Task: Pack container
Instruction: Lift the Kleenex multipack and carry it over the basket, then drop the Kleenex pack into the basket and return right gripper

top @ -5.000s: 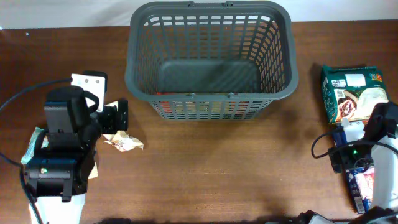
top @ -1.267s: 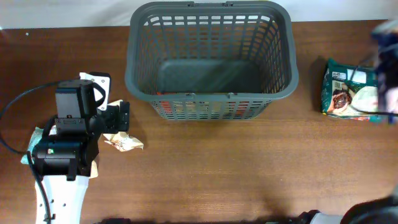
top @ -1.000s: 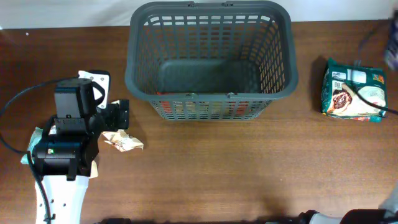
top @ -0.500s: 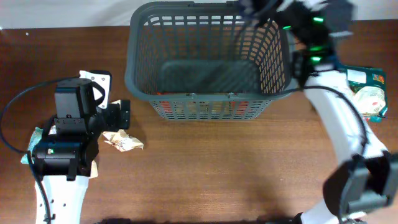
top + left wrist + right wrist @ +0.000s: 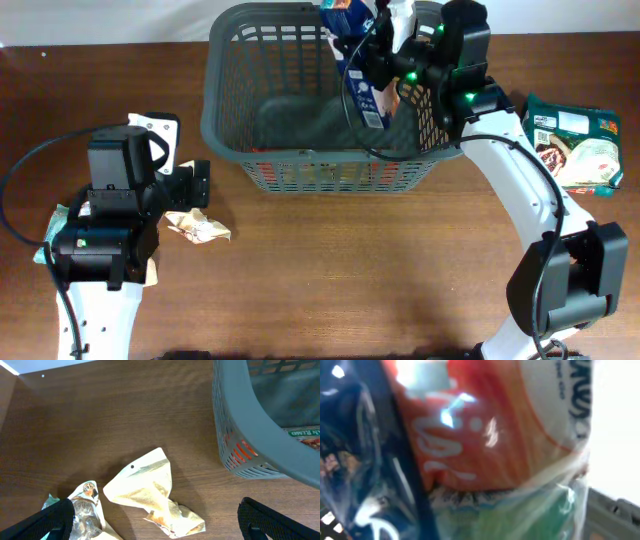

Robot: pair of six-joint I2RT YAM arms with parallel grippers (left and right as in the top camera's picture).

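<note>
The container sits against the middle of the table's far edge. Above its far right part hangs the right gripper, evidently clamped on a blue packet, though its fingers are hidden. This looks like the drop-in step; next it should lower and release inside the walls. Near the left edge the left gripper hovers, fingers wide apart, over a crumpled cream packet.

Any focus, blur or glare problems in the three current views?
Overhead: evenly lit and sharp, with only the blue packet held over the basket looking slightly soft. Left wrist: crisp on the crumpled cream wrapper, with soft shadows and no glare. Right wrist: orange-and-white packaging fills the frame, badly out of focus, with white glare spots.
</note>
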